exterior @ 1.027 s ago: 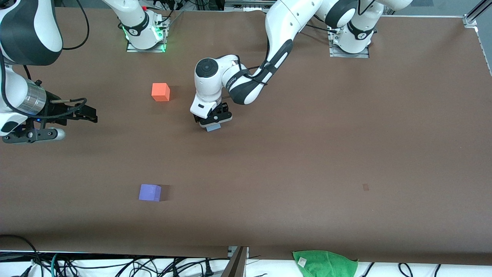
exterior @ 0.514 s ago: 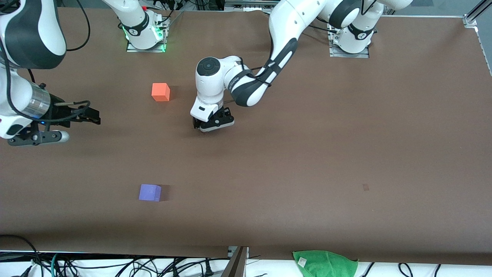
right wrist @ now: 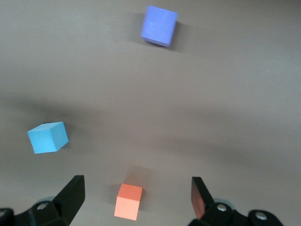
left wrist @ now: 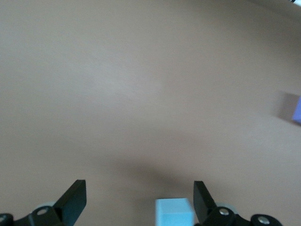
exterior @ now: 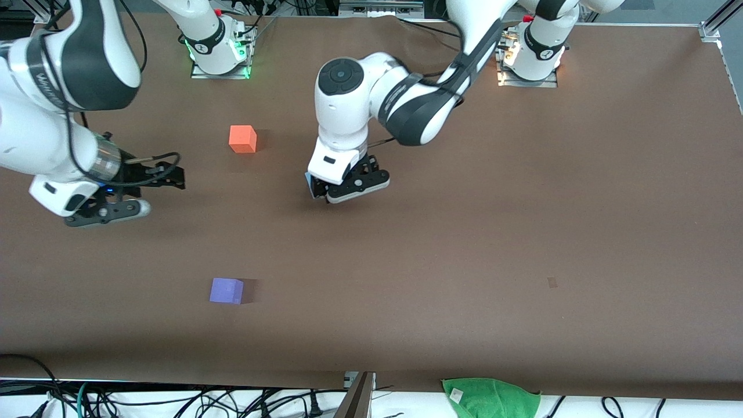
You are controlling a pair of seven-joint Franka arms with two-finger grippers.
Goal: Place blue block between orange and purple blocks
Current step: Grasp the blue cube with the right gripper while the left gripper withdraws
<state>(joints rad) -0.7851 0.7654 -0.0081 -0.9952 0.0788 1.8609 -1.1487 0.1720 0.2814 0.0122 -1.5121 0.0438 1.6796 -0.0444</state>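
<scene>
The blue block (right wrist: pixel 47 136) sits on the brown table, free of any finger. In the front view only a sliver of the blue block (exterior: pixel 309 184) shows beside my left hand. My left gripper (exterior: pixel 343 188) hangs over it, open; in the left wrist view the blue block (left wrist: pixel 174 213) lies below the left gripper (left wrist: pixel 140 194), close to one finger. The orange block (exterior: pixel 242 139) stands beside the blue one, toward the right arm's end. The purple block (exterior: pixel 226 290) lies much nearer to the front camera. My right gripper (exterior: pixel 176 177) is open and empty over bare table near the orange block (right wrist: pixel 128 201).
A green cloth (exterior: pixel 490 397) lies off the table's edge nearest the front camera. Cables run along that same edge. A small dark mark (exterior: pixel 552 282) is on the table (exterior: pixel 522 203) toward the left arm's end.
My left gripper has opened, let go of the blue block and risen, shifting a little toward the left arm's end. My right arm has moved toward the table's middle.
</scene>
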